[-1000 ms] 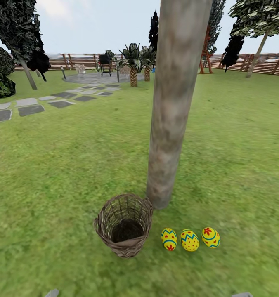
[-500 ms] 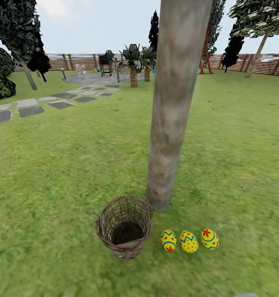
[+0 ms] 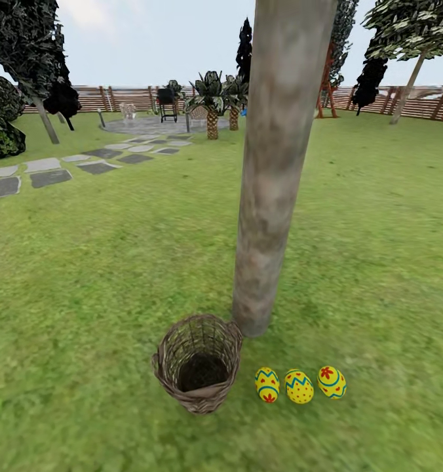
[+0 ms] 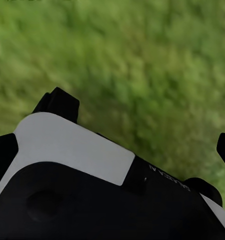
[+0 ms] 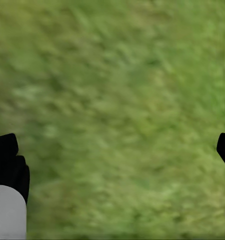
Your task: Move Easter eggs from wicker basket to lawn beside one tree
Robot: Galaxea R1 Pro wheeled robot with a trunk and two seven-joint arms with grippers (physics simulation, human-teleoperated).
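Three Easter eggs (image 3: 299, 385) in a row on the lawn (image 3: 103, 262), near the tree (image 3: 274, 196), right of the empty wicker basket (image 3: 198, 370); both grippers' jaws wide over grass, holding nothing; risk: a nudged egg rolling off.

Eggs (image 3: 299, 386) beside tree (image 3: 274, 196); seemingly empty basket (image 3: 198, 370)

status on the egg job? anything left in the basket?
Looks done. All three Easter eggs lie in a row on the lawn beside the tree; the wicker basket looks empty. Nothing in hand: right gripper open over grass. Nothing visibly left.
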